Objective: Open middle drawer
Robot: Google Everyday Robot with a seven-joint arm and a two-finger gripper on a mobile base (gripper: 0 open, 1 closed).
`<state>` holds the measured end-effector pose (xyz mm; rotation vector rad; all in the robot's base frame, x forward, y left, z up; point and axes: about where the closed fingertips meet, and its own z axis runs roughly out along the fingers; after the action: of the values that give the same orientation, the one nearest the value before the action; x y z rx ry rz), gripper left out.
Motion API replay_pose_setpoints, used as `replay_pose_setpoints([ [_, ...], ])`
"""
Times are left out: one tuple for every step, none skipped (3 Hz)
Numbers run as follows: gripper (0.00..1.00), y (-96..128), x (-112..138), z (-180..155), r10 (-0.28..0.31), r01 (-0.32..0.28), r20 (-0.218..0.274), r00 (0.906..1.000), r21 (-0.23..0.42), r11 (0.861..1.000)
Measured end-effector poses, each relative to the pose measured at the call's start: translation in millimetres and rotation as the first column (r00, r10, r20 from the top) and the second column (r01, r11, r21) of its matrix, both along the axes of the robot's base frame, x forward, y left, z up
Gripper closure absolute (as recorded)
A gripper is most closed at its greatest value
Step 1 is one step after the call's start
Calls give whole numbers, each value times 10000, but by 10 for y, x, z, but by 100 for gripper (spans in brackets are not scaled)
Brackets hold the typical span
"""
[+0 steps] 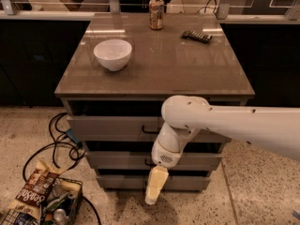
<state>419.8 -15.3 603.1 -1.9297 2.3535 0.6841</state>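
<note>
The grey cabinet has three drawers under its brown top (159,64). The middle drawer (117,160) is the second grey front, and its dark handle (149,162) shows only partly beside my wrist. The top drawer (108,127) with its handle (149,131) is above it, and the lowest drawer (122,182) is below. My white arm reaches in from the right across the drawer fronts. My gripper (154,187) hangs pointing down in front of the lowest drawer, just below the middle drawer's handle, holding nothing I can see.
A white bowl (113,54), a can (156,13) and a dark remote (197,36) sit on the cabinet top. Black cables (56,144) trail on the floor at the left. A wire basket (51,207) with snack bags stands at the lower left.
</note>
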Motion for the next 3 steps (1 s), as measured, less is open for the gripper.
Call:
replay_pose_setpoints([
  [0, 79, 33, -130, -46, 46, -6, 10000, -456, 9989],
  [0, 83, 33, -135, -38, 38, -14, 10000, -447, 9990],
  [0, 228, 88, -378, 18, -18, -71, 10000, -4, 10000],
])
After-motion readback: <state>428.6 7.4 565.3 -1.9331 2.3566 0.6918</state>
